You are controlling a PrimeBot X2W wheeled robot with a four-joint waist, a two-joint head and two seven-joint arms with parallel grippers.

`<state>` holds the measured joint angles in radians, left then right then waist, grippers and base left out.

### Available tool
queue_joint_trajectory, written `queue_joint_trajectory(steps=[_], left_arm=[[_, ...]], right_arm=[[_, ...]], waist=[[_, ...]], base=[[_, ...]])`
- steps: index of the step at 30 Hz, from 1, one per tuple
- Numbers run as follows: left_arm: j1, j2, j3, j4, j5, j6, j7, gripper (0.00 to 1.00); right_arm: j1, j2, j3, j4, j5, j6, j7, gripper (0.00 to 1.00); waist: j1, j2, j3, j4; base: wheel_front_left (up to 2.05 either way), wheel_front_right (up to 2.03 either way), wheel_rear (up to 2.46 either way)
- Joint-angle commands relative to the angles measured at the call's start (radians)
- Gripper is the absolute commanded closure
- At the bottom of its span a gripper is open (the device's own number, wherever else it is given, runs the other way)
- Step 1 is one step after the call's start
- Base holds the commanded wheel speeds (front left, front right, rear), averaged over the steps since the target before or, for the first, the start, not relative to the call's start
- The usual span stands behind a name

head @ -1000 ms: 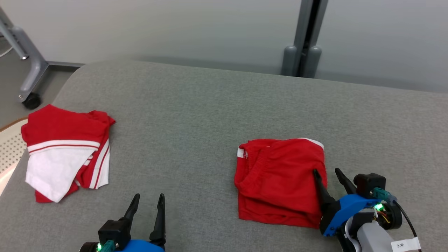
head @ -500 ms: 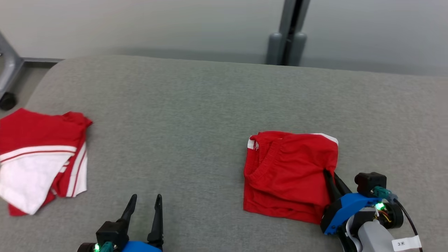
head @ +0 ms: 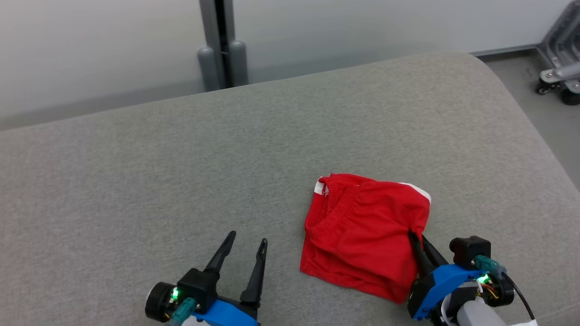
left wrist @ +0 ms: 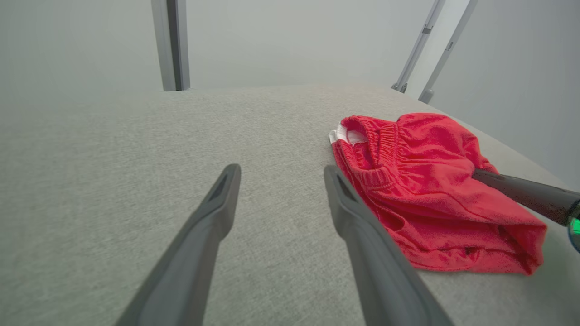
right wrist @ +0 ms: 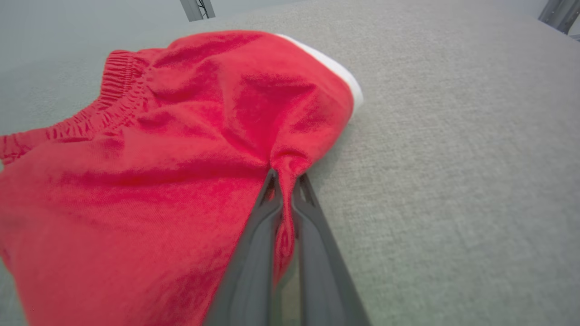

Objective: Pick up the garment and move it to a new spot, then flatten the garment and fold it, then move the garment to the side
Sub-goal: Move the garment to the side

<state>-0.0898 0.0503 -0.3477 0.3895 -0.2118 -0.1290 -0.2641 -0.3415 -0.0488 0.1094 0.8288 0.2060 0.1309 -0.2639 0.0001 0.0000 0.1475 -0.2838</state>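
Closed a second ago, my right gripper [head: 414, 236] pinches the folded red garment [head: 358, 231] by its right edge on the grey cushion [head: 181, 172]; left gripper [head: 248, 238] gapes empty; sideways move seems next.

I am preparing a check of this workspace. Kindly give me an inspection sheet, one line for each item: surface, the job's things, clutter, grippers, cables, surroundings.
Surface: grey fabric surface, wide, with a rounded far-right corner.
Job's things: one red garment, folded, lying on the surface; elastic waistband facing left, white trim at its far right corner.
Clutter: nothing seen.
Grippers: left gripper open, holding nothing, to the left of the garment and apart from it; right gripper shut on a pinch of the garment's right edge.
Cables: a teal connector with a thin dark cable on the right wrist, apart from the garment.
Surroundings: pale wall, grey post behind the surface, wheeled metal frame on the floor at the far right.
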Motion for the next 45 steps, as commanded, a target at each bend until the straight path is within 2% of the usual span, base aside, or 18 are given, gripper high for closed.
queue_joint_trajectory(steps=[1,5,9,12,15,22,28,32,37,38,39,40,41,45], left_arm=[[-0.015,0.001,-0.014,-0.001,-0.001,-0.002,0.000,0.00],[-0.015,0.002,-0.076,-0.003,0.003,-0.003,0.000,0.00],[-0.011,0.009,-0.105,0.010,-0.003,-0.003,0.000,0.00],[-0.017,0.025,-0.119,0.015,-0.005,-0.003,0.000,0.00],[-0.026,0.043,-0.115,0.017,-0.005,-0.003,0.000,0.00],[-0.056,0.077,-0.090,0.006,0.002,-0.003,0.000,0.00],[-0.082,0.091,-0.060,-0.009,0.009,-0.003,0.000,0.00],[-0.091,0.092,-0.055,-0.016,0.011,-0.003,0.000,0.00],[-0.102,0.095,-0.054,-0.016,0.015,-0.003,0.000,0.00],[-0.103,0.095,-0.049,-0.014,0.015,-0.003,0.000,0.00],[-0.105,0.094,-0.046,-0.012,0.016,-0.002,0.000,0.00],[-0.105,0.092,-0.045,-0.010,0.017,-0.002,0.000,0.00],[-0.107,0.091,-0.043,-0.009,0.019,-0.002,0.000,0.00],[-0.109,0.087,-0.028,-0.002,0.019,-0.002,0.000,0.00]], right_arm=[[0.015,-0.004,0.002,-0.008,0.009,0.000,0.000,1.00],[0.024,-0.004,-0.003,-0.025,0.014,0.000,0.000,1.00],[0.011,-0.004,-0.022,-0.031,-0.002,0.000,0.000,1.00],[-0.034,-0.004,-0.053,-0.022,-0.052,0.000,0.000,1.00],[-0.092,-0.014,-0.121,0.004,-0.151,0.000,0.000,1.00],[-0.253,-0.153,-0.299,0.089,-0.337,0.000,0.043,1.00],[-0.342,-0.273,-0.454,0.113,-0.472,0.000,0.110,1.00],[-0.371,-0.303,-0.569,0.094,-0.556,0.000,0.142,1.00],[-0.394,-0.292,-0.669,0.056,-0.638,0.000,0.162,1.00],[-0.398,-0.289,-0.689,0.045,-0.660,0.000,0.162,0.93],[-0.403,-0.284,-0.710,0.034,-0.678,0.000,0.158,0.66],[-0.410,-0.277,-0.728,0.020,-0.698,0.000,0.148,0.09],[-0.418,-0.268,-0.749,0.008,-0.714,0.000,0.140,0.00],[-0.446,-0.221,-0.798,-0.020,-0.757,0.000,0.077,0.00]], waist=[[-0.0001,0.0000,-0.028,-0.042],[-0.0001,0.0000,-0.017,-0.075],[-0.0001,0.0000,-0.001,-0.072],[-0.0001,0.0000,0.020,-0.053],[-0.0001,0.0000,0.047,-0.023],[-0.0001,0.0000,0.119,0.065],[-0.0001,0.0000,0.168,0.119],[-0.0001,0.0000,0.189,0.141],[-0.0001,0.0000,0.200,0.150],[-0.0001,0.0000,0.202,0.152],[-0.0001,0.0000,0.203,0.152],[-0.0001,0.0000,0.203,0.153],[-0.0001,0.0000,0.204,0.154],[-0.0001,0.0000,0.198,0.152]], base=[[0.00,0.00,0.00],[0.00,0.00,0.00],[0.00,0.00,0.00],[0.00,0.00,0.00],[0.00,0.00,0.00],[0.00,0.00,0.00],[0.00,0.00,0.00],[0.00,0.00,0.00],[0.00,0.00,0.00],[0.00,0.00,0.00],[0.00,0.00,0.00],[0.00,0.00,0.00],[0.00,0.00,0.00],[0.00,0.00,0.00]])
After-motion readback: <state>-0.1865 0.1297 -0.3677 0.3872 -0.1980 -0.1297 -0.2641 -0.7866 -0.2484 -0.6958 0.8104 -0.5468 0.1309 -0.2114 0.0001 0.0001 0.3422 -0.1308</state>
